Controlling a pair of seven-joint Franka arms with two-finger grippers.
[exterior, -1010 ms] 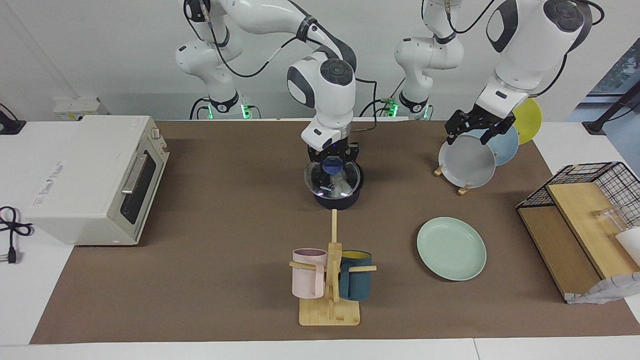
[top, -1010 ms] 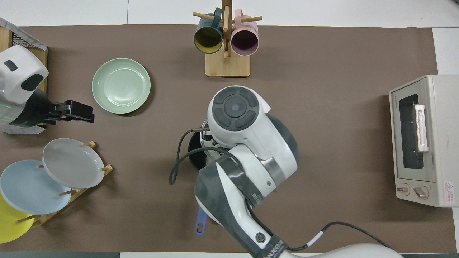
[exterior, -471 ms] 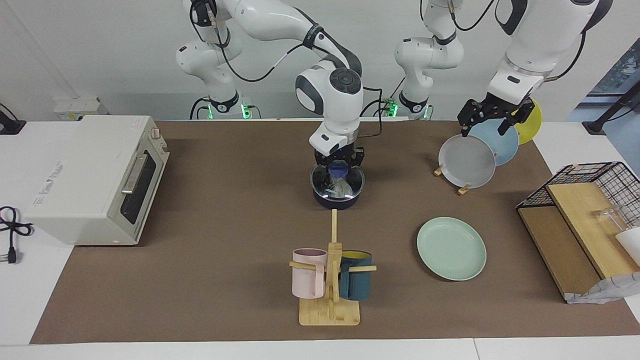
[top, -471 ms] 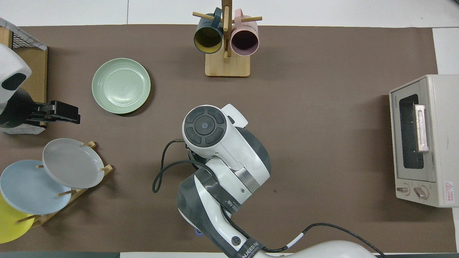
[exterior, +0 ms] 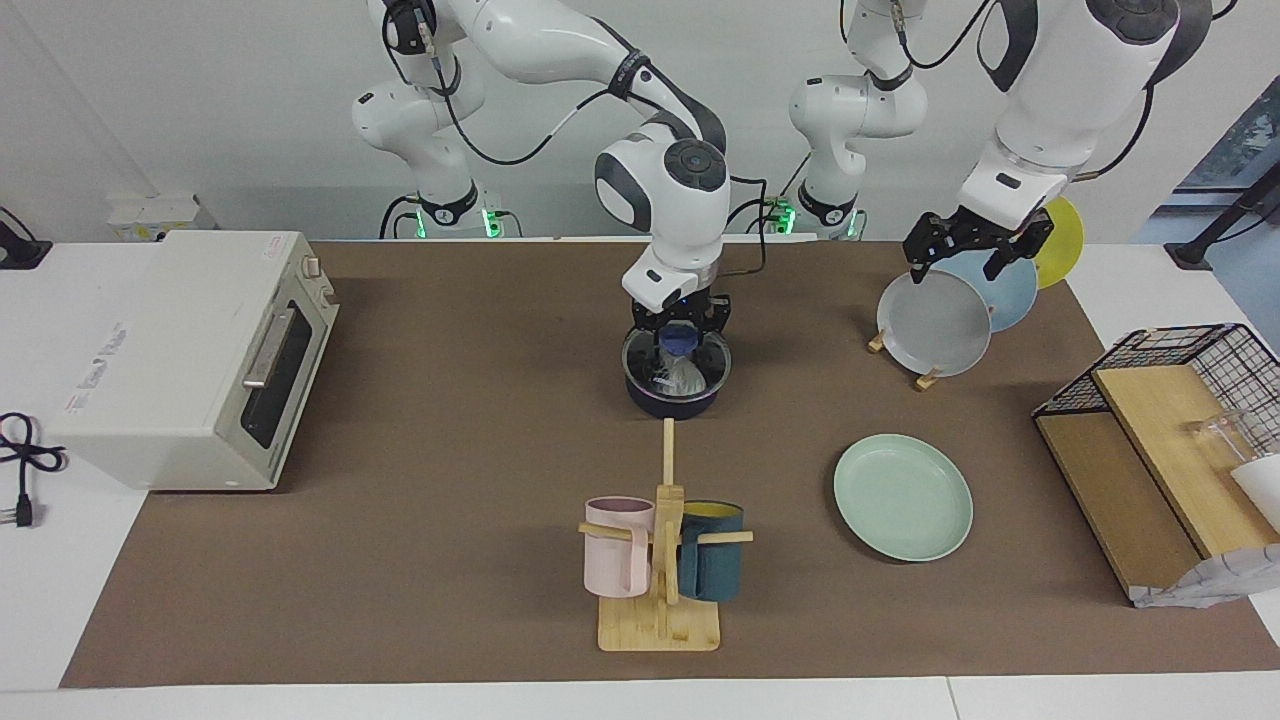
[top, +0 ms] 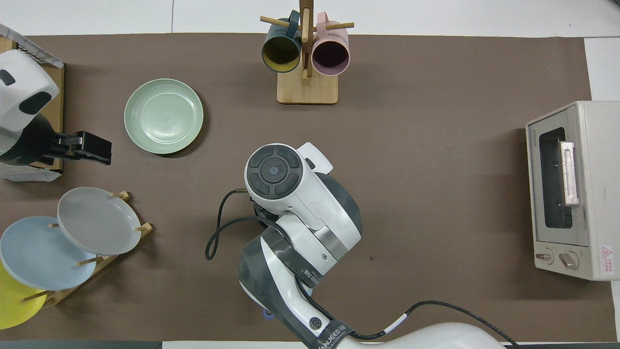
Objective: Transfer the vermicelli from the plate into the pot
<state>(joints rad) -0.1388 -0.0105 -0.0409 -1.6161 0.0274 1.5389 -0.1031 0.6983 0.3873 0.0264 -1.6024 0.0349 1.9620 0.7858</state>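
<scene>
The dark pot point(exterior: 676, 402) stands mid-table, its blue handle tip point(top: 268, 314) pointing toward the robots. A round glass lid point(exterior: 676, 362) covers its mouth. Whitish vermicelli point(exterior: 684, 377) shows through the glass, inside the pot. My right gripper point(exterior: 678, 328) is shut on the lid's blue knob, straight above the pot. In the overhead view the right arm hides the pot and lid. The mint-green plate point(exterior: 903, 497) point(top: 163, 116) lies bare, farther from the robots, toward the left arm's end. My left gripper point(exterior: 965, 258) point(top: 97, 148) hangs open and holds nothing, over the plate rack.
A rack of upright grey, blue and yellow plates point(exterior: 935, 320) stands near the left arm's base. A mug tree point(exterior: 662, 540) holds a pink and a teal mug. A toaster oven point(exterior: 190, 355) is at the right arm's end. A wire basket with wooden boards point(exterior: 1170, 440) is at the left arm's end.
My right gripper has brought the lid down over the pot and then held still. My left gripper has risen a little above the plate rack, staying open.
</scene>
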